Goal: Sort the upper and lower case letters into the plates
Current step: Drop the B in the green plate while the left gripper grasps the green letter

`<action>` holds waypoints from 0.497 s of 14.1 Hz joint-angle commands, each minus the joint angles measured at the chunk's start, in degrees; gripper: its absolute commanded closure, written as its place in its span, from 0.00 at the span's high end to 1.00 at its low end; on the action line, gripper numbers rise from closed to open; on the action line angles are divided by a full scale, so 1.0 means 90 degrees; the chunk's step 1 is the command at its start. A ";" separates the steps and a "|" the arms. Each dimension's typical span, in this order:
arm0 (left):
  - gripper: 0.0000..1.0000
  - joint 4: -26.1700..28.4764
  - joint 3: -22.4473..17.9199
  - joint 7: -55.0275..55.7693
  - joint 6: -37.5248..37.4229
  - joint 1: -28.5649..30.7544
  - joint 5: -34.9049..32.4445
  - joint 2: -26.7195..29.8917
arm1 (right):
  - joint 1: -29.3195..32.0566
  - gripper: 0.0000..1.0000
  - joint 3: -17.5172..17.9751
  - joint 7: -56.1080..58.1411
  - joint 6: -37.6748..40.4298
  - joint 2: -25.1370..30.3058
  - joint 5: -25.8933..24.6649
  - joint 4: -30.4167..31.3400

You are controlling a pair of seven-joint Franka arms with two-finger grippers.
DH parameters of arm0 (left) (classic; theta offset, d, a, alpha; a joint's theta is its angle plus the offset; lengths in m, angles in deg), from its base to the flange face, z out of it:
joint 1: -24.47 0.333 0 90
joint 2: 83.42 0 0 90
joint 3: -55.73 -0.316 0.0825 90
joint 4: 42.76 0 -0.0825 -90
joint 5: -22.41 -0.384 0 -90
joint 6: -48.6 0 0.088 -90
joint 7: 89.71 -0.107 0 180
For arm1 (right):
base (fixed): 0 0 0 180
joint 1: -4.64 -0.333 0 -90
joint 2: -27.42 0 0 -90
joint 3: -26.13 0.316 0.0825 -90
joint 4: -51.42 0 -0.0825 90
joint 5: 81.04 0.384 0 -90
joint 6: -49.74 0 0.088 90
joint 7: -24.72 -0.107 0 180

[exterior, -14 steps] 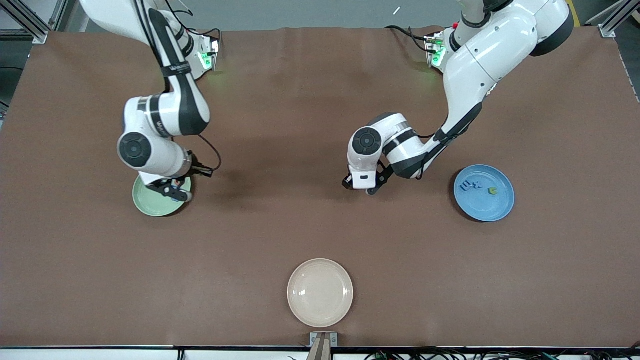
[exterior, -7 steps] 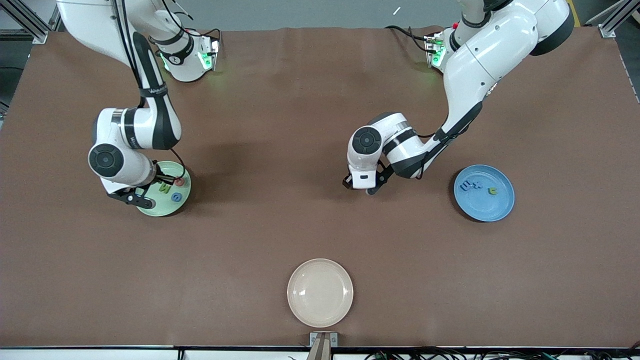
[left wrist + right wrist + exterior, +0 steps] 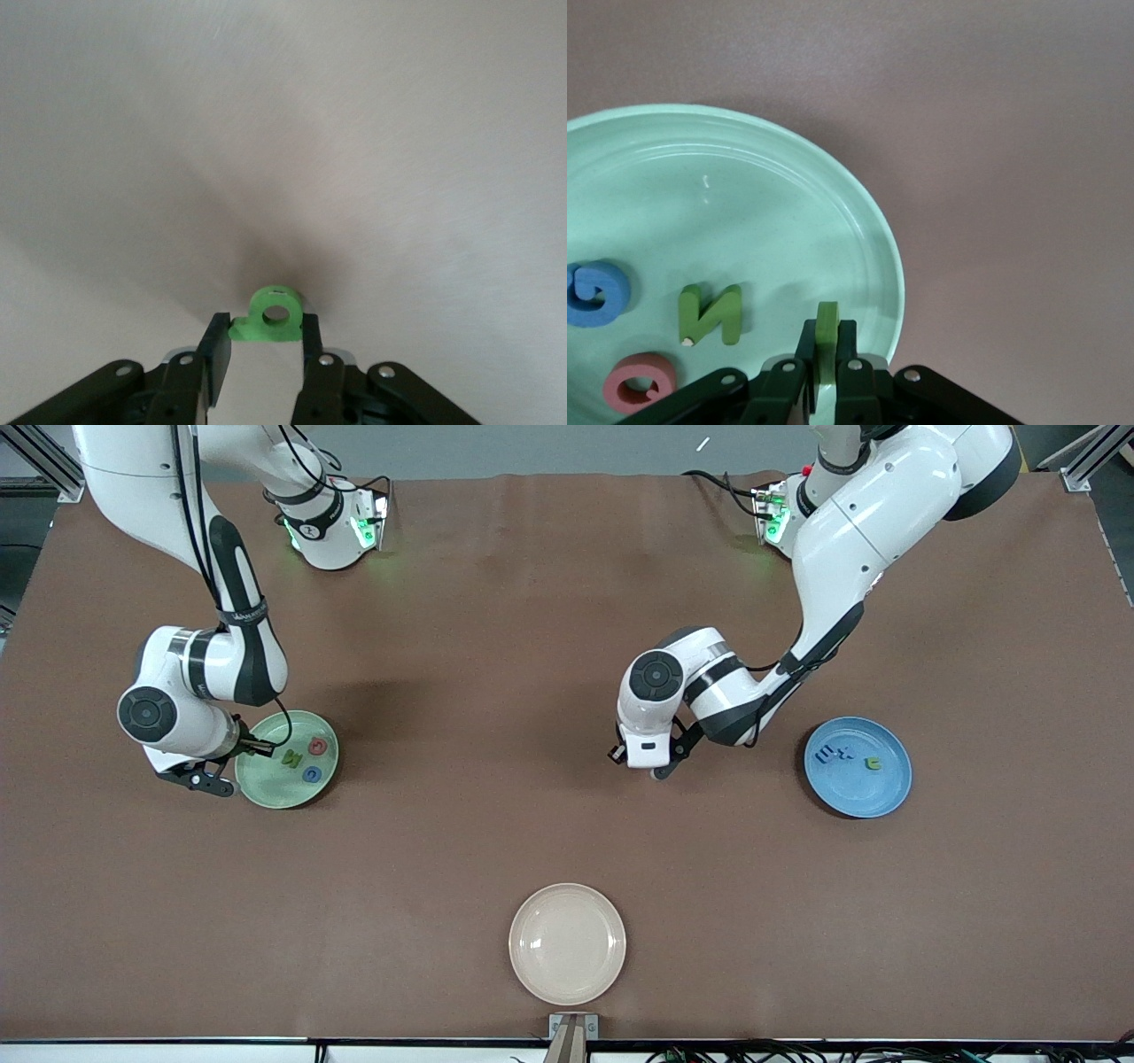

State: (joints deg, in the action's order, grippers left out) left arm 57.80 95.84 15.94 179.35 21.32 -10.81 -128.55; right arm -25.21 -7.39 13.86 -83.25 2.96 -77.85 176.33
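The pale green plate (image 3: 266,784) lies near the right arm's end of the table. It holds a red letter (image 3: 317,747), a green letter (image 3: 290,759) and a blue letter (image 3: 311,774). My right gripper (image 3: 213,783) is over that plate's rim (image 3: 868,230), shut on a thin green letter (image 3: 826,326) held edge-on. The bright blue plate (image 3: 864,793) holds two blue letters (image 3: 834,754) and a green one (image 3: 873,763). My left gripper (image 3: 653,768) is low over bare table, shut on a bright green letter with a round hole (image 3: 275,314).
A cream-beige plate (image 3: 567,943) lies near the table's front edge, nearest the front camera. Both arm bases with green lights stand along the table's back edge. Brown table surface lies between the plates.
My right arm has swung toward its own end of the table, from over the green plate's middle to its rim, uncovering the three letters there. The left arm has barely moved.
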 commanded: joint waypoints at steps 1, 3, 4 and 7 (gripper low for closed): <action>0.12 0.0008 -0.0043 -0.0409 -0.0065 0.0106 0.0107 0.0454 | 0.0026 0.06 0.0091 -0.0014 -0.0106 -0.0046 -0.0022 0.0066; 0.12 -0.0002 0.0064 -0.0663 -0.0240 0.0321 0.0107 0.0561 | 0.0026 0.11 0.0091 -0.0014 -0.0106 -0.0173 -0.0022 0.0056; 0.11 0.0017 0.0152 -0.0896 -0.0376 0.0486 0.0107 0.0600 | 0.0026 0.12 0.0101 -0.0004 -0.0106 -0.0203 -0.0022 0.0056; 0.10 0.0290 0.0591 -0.1706 -0.0864 0.1198 0.0107 0.0863 | 0.0026 0.14 0.0111 -0.0004 -0.0116 -0.0300 -0.0012 0.0047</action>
State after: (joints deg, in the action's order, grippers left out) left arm 57.36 98.49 5.14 173.90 27.72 -10.80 -123.80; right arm -25.23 -6.74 13.86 -83.56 0.71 -77.84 176.48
